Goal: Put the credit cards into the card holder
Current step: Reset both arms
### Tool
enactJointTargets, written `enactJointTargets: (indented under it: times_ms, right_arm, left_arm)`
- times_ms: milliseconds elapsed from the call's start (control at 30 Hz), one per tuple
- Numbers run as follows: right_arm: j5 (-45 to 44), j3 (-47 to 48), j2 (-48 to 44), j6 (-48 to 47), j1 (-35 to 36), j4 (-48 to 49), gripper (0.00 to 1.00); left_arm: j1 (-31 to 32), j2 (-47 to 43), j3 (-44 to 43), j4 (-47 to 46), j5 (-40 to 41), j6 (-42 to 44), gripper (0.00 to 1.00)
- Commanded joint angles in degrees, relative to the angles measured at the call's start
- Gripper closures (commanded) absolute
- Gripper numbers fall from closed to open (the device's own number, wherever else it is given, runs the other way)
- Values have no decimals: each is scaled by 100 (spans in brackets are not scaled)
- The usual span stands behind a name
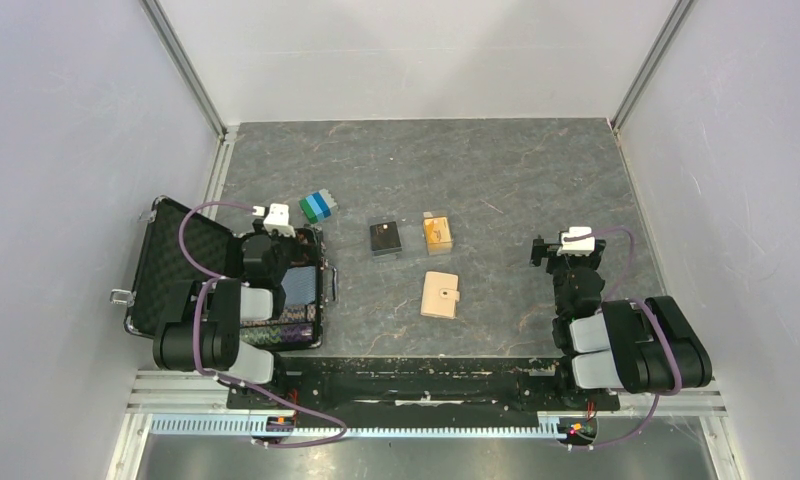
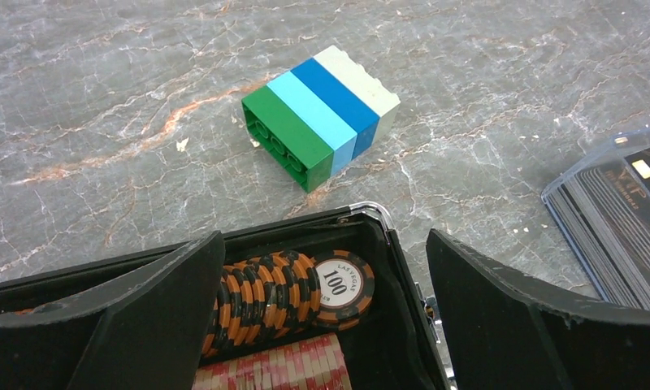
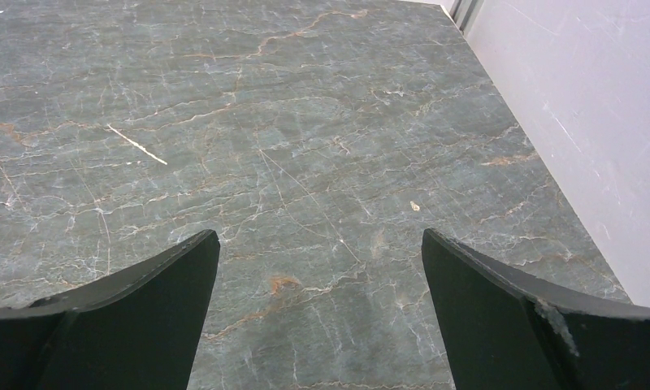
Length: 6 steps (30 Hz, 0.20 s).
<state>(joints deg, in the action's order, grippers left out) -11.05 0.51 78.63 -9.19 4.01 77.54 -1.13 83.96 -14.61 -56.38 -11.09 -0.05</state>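
Claws both stand released, jaws spread wide, gripping nothing; left claw (image 2: pixel 323 237) hangs over the far rim of the open chip case (image 2: pixel 362 213), poker chips (image 2: pixel 305 288) beneath it, brick block (image 2: pixel 322 114) just ahead; right claw (image 3: pixel 318 236) hovers above bare table (image 3: pixel 305 122); card holder (image 1: pixel 439 295) lies closed between both claws, well apart from each; orange box (image 1: pixel 437 233) and black box (image 1: pixel 385 237) sit just beyond it.
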Motion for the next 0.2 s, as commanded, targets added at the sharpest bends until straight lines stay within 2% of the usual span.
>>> enactJointTargets:
  times_ms: [0,167]
  right_arm:
    - [-94,-552,15,-13,-11,367,2]
    - [-91,-555,15,-13,-6,367,2]
  left_arm:
    - [30,7,25,-556,-6,225,0]
    - [33,26,-32,-457,8,213,0]
